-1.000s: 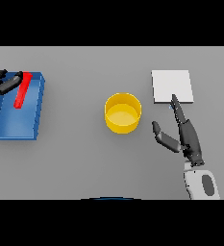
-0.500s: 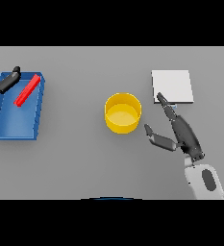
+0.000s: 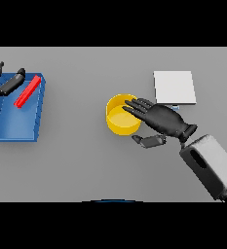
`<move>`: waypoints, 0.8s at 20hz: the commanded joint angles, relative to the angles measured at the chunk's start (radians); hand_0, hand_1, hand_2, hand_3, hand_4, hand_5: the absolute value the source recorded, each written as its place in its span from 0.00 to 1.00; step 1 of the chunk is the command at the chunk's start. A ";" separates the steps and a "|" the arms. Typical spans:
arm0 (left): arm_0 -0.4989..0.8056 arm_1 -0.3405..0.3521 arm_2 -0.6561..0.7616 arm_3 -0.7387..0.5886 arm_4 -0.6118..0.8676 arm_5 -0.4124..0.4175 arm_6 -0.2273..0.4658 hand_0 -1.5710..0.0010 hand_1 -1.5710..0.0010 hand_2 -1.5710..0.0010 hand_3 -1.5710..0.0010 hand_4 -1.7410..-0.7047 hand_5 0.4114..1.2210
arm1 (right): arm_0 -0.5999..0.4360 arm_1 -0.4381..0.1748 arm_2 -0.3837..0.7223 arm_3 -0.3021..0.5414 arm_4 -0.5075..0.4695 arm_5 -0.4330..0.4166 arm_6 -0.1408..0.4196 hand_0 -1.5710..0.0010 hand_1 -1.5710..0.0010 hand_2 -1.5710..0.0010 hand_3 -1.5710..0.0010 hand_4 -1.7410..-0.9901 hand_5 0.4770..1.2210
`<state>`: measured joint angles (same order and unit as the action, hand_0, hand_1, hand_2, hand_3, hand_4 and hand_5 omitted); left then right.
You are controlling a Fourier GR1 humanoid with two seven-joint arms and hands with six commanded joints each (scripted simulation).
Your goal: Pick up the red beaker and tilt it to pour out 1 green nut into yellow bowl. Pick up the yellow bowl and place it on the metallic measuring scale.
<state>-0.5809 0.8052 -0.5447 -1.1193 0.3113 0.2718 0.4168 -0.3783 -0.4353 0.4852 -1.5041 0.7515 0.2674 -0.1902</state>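
Right hand (image 3: 164,120): fingers spread over yellow bowl (image 3: 121,116) rim, thumb apart below, poised to grasp for transfer to scale (image 3: 174,87).

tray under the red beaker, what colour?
Blue; the tray shows clearly at the left of the head view, with the red beaker lying in it.

Yellow bowl (image 3: 119,121); red beaker (image 3: 27,92); blue tray (image 3: 17,129); white-grey scale (image 3: 174,87); grey table (image 3: 85,165).

The grey tabletop (image 3: 85,165) carries a blue tray (image 3: 17,127) at its left, a yellow bowl (image 3: 116,124) near the middle and a metallic measuring scale (image 3: 174,86) at its right.
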 commanded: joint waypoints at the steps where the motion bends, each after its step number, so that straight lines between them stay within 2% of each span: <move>1: 0.008 0.002 -0.001 -0.009 0.001 0.002 -0.002 1.00 1.00 1.00 1.00 0.99 0.33 | -0.031 -0.011 0.013 0.017 0.013 0.022 -0.008 1.00 1.00 1.00 1.00 0.70 0.31; 5: 0.010 0.010 0.012 -0.021 0.017 0.002 0.000 1.00 1.00 1.00 1.00 0.98 0.34 | -0.132 -0.004 0.100 0.118 0.079 0.070 -0.058 1.00 1.00 1.00 1.00 0.70 0.31; 7: 0.000 0.010 0.012 -0.017 0.019 -0.004 0.012 1.00 1.00 1.00 1.00 0.98 0.34 | -0.178 0.005 0.132 0.165 0.103 0.109 -0.045 1.00 1.00 1.00 1.00 0.69 0.31; 16: 0.021 0.016 0.031 -0.007 0.037 -0.012 -0.023 1.00 1.00 1.00 1.00 0.98 0.33 | -0.313 0.054 0.232 0.346 0.179 0.173 -0.053 1.00 1.00 1.00 1.00 0.63 0.34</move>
<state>-0.5597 0.8211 -0.5142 -1.1266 0.3480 0.2600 0.3930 -0.6917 -0.3803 0.7173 -1.1585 0.9307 0.4400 -0.2428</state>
